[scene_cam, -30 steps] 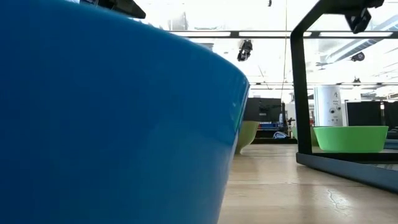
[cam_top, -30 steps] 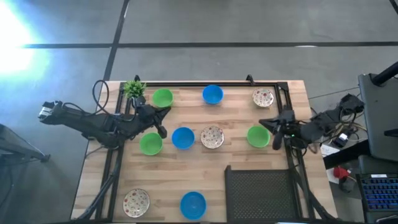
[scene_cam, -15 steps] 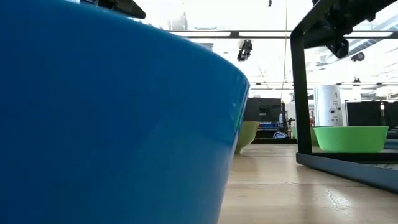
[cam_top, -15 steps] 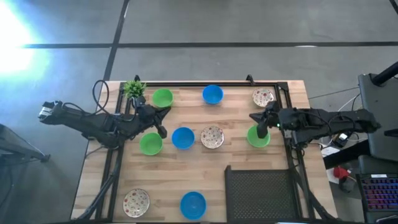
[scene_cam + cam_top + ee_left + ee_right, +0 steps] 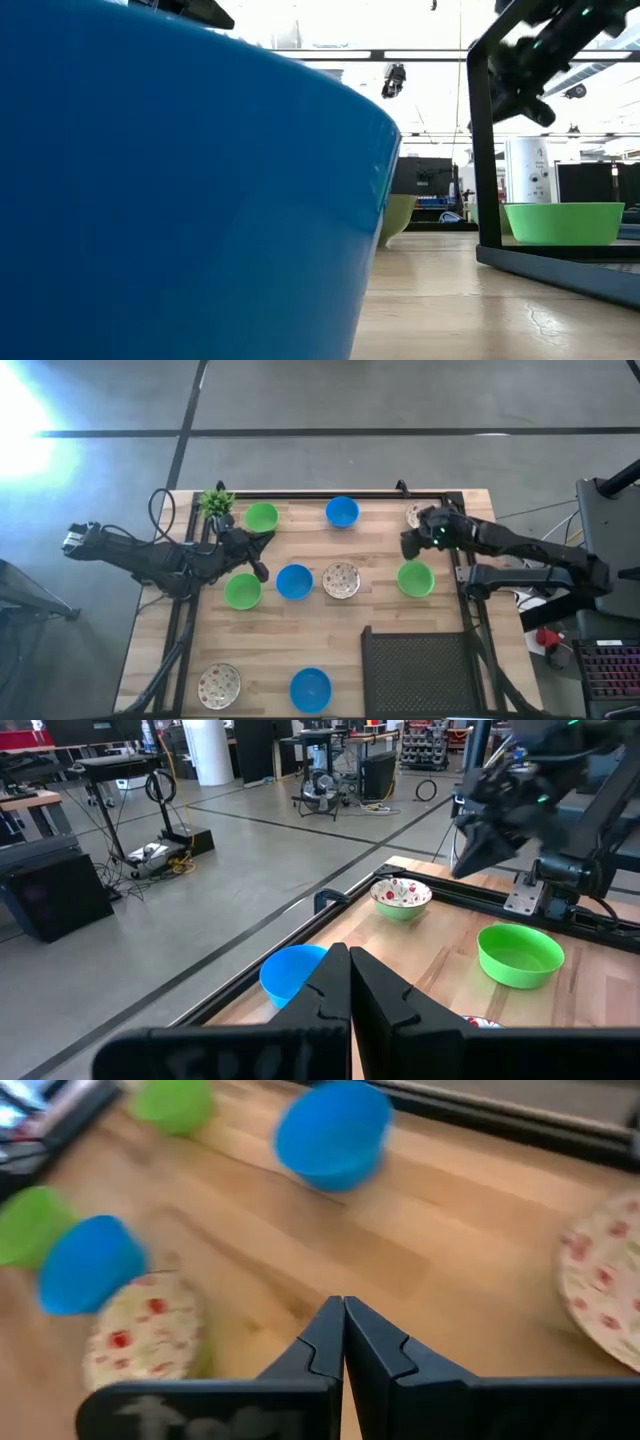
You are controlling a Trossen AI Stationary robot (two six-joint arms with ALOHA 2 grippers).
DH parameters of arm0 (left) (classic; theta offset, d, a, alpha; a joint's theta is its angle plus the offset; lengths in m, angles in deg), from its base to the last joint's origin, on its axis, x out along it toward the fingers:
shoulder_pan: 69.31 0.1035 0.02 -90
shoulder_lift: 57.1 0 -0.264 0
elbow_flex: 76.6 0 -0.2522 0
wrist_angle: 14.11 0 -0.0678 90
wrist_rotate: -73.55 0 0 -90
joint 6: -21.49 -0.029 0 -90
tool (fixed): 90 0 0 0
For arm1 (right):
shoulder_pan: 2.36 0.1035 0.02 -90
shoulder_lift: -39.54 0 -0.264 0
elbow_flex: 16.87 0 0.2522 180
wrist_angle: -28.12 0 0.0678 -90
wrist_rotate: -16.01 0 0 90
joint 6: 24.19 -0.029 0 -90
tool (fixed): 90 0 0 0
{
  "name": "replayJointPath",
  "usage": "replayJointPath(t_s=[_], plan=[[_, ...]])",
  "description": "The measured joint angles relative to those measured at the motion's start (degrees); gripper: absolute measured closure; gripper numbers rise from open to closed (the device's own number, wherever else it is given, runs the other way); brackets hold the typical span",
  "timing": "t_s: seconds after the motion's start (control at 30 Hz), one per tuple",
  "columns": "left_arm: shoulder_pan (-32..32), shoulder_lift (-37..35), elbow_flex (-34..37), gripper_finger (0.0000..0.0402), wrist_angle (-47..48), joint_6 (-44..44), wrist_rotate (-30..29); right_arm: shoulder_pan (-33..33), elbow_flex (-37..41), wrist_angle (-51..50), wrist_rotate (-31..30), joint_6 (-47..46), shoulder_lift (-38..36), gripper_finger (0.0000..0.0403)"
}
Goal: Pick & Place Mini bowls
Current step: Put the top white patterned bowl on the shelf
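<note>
Now – right end effector (image 5: 408, 545) pressed together | speckled bowl (image 5: 422, 516) just beside | green bowl (image 5: 415, 579) near

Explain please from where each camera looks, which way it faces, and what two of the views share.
High view: above the table, facing straight down; both arms show, left gripper and right gripper.
Low view: at table-top height, facing level across; a blue bowl fills it, and part of an arm shows at upper right.
Left wrist view: on the left arm, facing across the table; its shut jaws show below.
Right wrist view: on the right arm, facing down at the table; its shut jaws show.
Shared: the far speckled bowl appears in the left wrist and high views.
</note>
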Motion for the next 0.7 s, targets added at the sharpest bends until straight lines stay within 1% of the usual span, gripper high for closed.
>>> replayJointPath(t_s=[0.13, 0.37, 0.5, 0.7], plan=[[0.0, 0.0, 0.0, 0.0402, 0.0, 0.0, 0.0, -6.4, 0.0, -1.0, 4.1, -0.2, 3.7, 0.0394], [0.0, 0.0, 0.0, 0.0402, 0.0, 0.0, 0.0, -13.6, -0.6, -1.9, 4.6, 0.0, 9.0, 0.0394], [0.0, 0.0, 0.0, 0.0402, 0.0, 0.0, 0.0, -15.5, -3.8, -3.5, 3.9, 2.1, 12.4, 0.0394], [0.0, 0.0, 0.0, 0.0402, 0.0, 0.0, -0.2, -16.1, -8.8, -5.6, 3.2, 7.2, 18.4, 0.0394]])
